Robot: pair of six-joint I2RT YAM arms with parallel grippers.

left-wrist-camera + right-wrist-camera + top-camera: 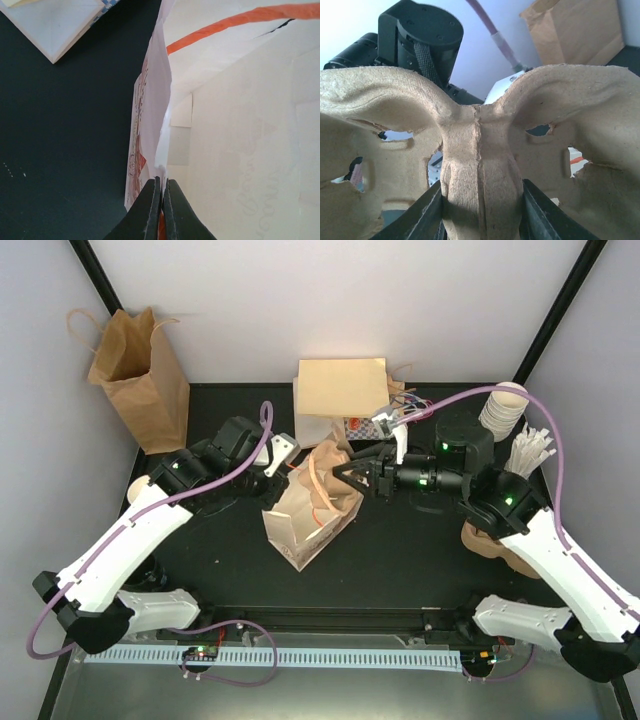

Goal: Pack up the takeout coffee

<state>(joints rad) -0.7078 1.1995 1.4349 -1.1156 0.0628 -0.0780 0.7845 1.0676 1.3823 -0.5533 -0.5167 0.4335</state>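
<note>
Left gripper (161, 184) is clamped thin on the rim of the paper bag (305, 525), jaws nearly touching with only the bag's wall between them. The bag leans mid-table, mouth open, with its orange handle (235, 21) across the top. Right gripper (482, 202) pinches the centre ridge of a pulp carrier (570, 100), with the jaws set narrowly on either side of the ridge. From above, the carrier sits right at the bag's mouth, on its right side. Takeout coffee: can't locate it in any view. Stacked lidless cups (503, 408) are well right of the bag, on the far side. More pulp carriers (492, 540) lie right of the bag. A second brown bag (140, 375) stands far left of it.
</note>
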